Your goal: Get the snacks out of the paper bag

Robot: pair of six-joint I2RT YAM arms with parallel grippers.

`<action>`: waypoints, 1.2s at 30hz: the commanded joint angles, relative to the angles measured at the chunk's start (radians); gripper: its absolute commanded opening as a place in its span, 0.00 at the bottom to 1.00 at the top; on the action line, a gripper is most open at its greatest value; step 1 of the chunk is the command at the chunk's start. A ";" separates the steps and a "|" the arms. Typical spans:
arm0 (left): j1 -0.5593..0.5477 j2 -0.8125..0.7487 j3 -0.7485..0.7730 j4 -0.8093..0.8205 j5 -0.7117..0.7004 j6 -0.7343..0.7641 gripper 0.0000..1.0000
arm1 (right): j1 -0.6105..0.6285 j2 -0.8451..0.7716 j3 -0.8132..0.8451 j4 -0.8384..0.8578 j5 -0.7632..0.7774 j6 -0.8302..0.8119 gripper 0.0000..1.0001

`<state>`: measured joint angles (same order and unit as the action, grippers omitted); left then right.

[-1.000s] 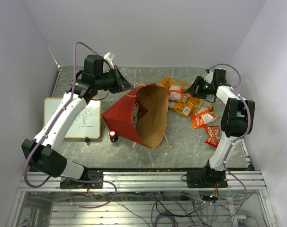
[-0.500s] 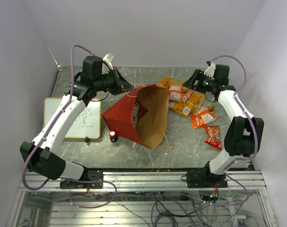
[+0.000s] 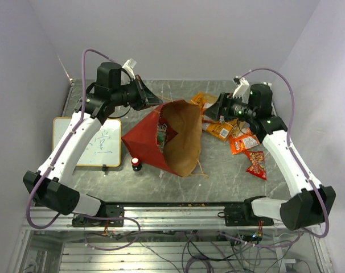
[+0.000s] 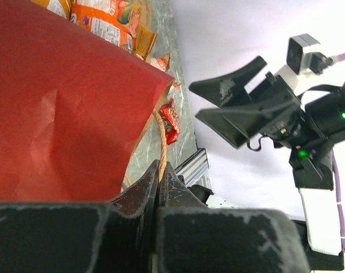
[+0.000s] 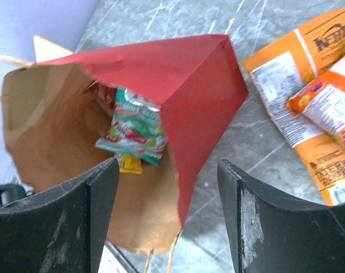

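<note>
The paper bag, red outside and brown inside, lies on its side with its mouth facing right. My left gripper is shut on its twisted cord handle and holds the top edge up; the left wrist view shows the red wall. My right gripper is open and empty, just right of the mouth. Through its jaws I see a green-teal pack inside the bag. Several orange and red snack packets lie on the table to the right, and they also show in the right wrist view.
A white board with writing lies at the left. A small red-and-black cylinder stands by the bag's near left corner. A small red packet lies at the near right. Walls close in the table on three sides.
My right arm has swung left from above the snack pile to the bag's mouth, still open. My left gripper keeps its hold on the handle, having shifted slightly.
</note>
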<state>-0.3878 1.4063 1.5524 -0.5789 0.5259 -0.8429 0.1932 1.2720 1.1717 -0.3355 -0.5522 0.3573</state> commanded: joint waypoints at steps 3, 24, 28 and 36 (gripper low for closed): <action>0.004 -0.038 -0.041 0.021 0.046 -0.018 0.07 | 0.143 -0.122 -0.035 -0.115 0.041 -0.032 0.69; 0.006 0.006 0.020 0.019 0.076 0.020 0.07 | 0.688 0.172 -0.244 0.411 0.642 -0.148 0.79; 0.006 0.067 0.102 0.007 0.075 0.102 0.07 | 0.681 0.292 -0.219 0.475 0.595 -0.196 0.79; 0.013 0.248 0.334 -0.034 0.033 0.277 0.07 | 0.683 0.373 -0.177 0.537 0.447 -0.359 0.80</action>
<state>-0.3828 1.5852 1.7786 -0.6155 0.5690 -0.6773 0.8757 1.6318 0.9409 0.1352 -0.0525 0.0902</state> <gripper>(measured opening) 0.078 0.797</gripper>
